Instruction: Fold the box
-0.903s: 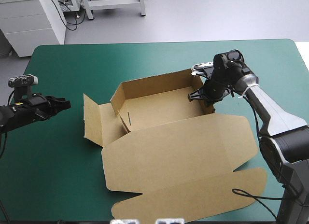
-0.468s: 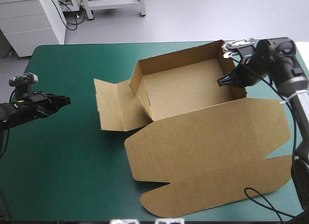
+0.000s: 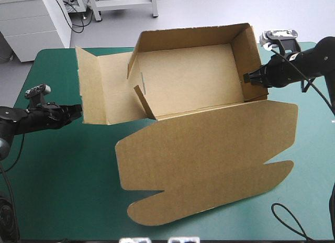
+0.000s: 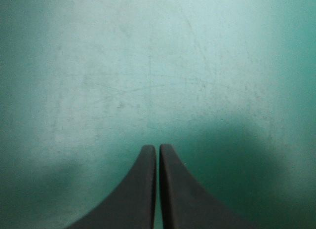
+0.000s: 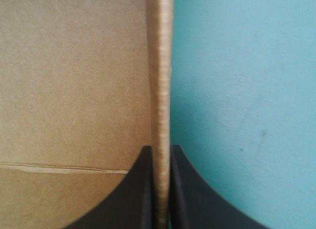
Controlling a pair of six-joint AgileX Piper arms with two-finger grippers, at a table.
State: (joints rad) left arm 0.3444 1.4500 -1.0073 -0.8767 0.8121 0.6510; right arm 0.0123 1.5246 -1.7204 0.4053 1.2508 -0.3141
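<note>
brown box (image 3: 188, 80) is held up over the far half of the table, centre to right, as an open tray w/ walls up. its lid (image 3: 209, 164) spreads wide and flat toward the near edge, over the teal-green cover (image 3: 63, 180). a side flap (image 3: 97, 91) lies folded out at the tray's left, and a small inner flap (image 3: 139, 99) stands at the tray's near left corner. right gripper (image 3: 246, 78) comes in from the right and pinches the tray's right wall (image 3: 251, 59). in the right wrist view its black fingers (image 5: 143, 189) are all but closed, w/ the wall's edge (image 5: 160, 66) running up between them, board on one side and bare cover on the other. left gripper (image 3: 78, 111) is low near the table's left edge, just beside the side flap's near corner; can't tell if it touches. its fingers (image 4: 143, 189) are pressed together w/ nothing between them, only cover ahead.
</note>
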